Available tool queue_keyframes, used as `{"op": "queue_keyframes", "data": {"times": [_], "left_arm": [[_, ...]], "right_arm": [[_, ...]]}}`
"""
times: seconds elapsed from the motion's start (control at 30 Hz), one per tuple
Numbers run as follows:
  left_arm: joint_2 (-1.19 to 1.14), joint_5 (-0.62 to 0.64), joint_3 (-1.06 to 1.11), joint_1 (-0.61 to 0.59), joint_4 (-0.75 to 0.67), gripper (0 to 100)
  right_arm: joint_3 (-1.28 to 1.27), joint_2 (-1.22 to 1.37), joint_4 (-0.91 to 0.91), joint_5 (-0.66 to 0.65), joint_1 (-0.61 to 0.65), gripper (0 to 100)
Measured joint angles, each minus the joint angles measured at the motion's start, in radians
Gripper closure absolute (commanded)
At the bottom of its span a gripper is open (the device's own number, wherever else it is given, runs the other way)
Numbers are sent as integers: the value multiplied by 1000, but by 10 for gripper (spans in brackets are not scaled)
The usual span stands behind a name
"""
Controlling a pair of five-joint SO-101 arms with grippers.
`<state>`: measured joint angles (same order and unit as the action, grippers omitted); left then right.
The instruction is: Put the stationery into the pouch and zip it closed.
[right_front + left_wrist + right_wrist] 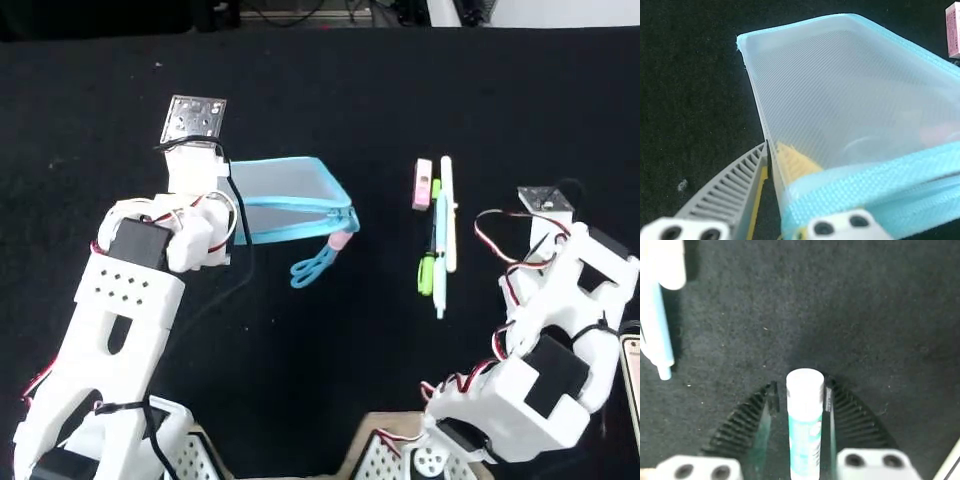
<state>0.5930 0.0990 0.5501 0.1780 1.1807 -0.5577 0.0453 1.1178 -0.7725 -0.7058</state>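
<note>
The pouch (pixel 285 190) lies on the black desk (pixel 330 90), a little toward 11 o'clock from the middle of the high view. Its blue zipper band runs along the 6 o'clock side, and a blue loop (pixel 313 267) trails off the 5 o'clock corner beside a pink pull (pixel 341 240). The left claw (pixel 774 157) is clenched on the pouch's 9 o'clock end (a grey finger outside, a yellowish pad showing through the mesh).

At 3 o'clock from the pouch, well apart, the loose stationery lies close together: a pink eraser (pixel 422 184) at the 12 o'clock end, then a white pen (pixel 448 215), a blue pen (pixel 439 262) and a green highlighter (pixel 427 273).

Farther toward 3 o'clock, the right claw (pixel 800 390) is part open around a white-and-teal tube (pixel 804 430), a finger on each side, over bare desk near the blue pen's end.
</note>
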Motion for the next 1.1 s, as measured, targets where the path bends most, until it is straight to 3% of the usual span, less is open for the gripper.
{"op": "queue_keyframes", "data": {"times": [0.37, 0.77, 0.87, 1.1], "left_arm": [[0, 0, 0, 0, 0, 970], [0, 0, 17, 0, -3, 970], [0, 0, 17, 0, -3, 970], [2, 0, 17, 0, -3, 970]], "right_arm": [[0, 0, 0, -115, -2, 864], [-9, 72, -66, -115, -2, 871], [-6, 72, -64, -115, -2, 985], [117, -5, 83, -15, -14, 988]]}}
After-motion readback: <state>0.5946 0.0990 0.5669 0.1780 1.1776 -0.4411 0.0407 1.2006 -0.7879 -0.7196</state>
